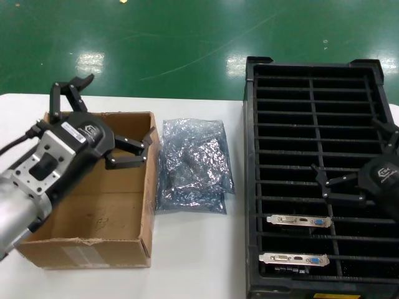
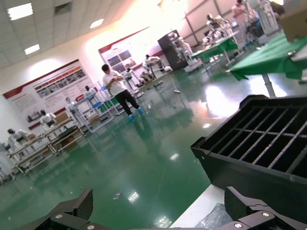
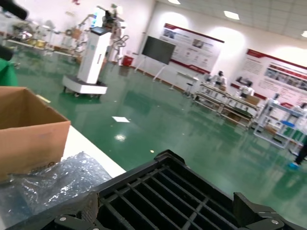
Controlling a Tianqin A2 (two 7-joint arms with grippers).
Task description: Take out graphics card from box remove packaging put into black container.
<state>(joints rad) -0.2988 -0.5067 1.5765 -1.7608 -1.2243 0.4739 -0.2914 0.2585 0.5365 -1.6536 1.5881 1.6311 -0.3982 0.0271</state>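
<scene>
Left claw (image 1: 103, 121) hangs spread wide and empty over the box (image 1: 93, 249), which looks empty to me. Right claw (image 1: 368, 165), also released, hovers over the black container (image 1: 249, 187). Two graphics cards (image 1: 298, 220) stand in near slots, long axes across the crate, brackets up. Empty packaging (image 1: 192, 165) lies on the counter (image 1: 199, 261) between.

Two cards are sitting in the crate (image 1: 315, 68): one card (image 1: 298, 220) and a second card (image 1: 293, 259) in the slot nearer the robot. Two bags are lying stacked on the worktop (image 1: 193, 249), an upper bag (image 1: 194, 152) and a lower bag (image 1: 187, 200). One box (image 1: 93, 212) is standing there. Two claws are showing, left claw (image 1: 103, 118) and right claw (image 1: 358, 162).
</scene>
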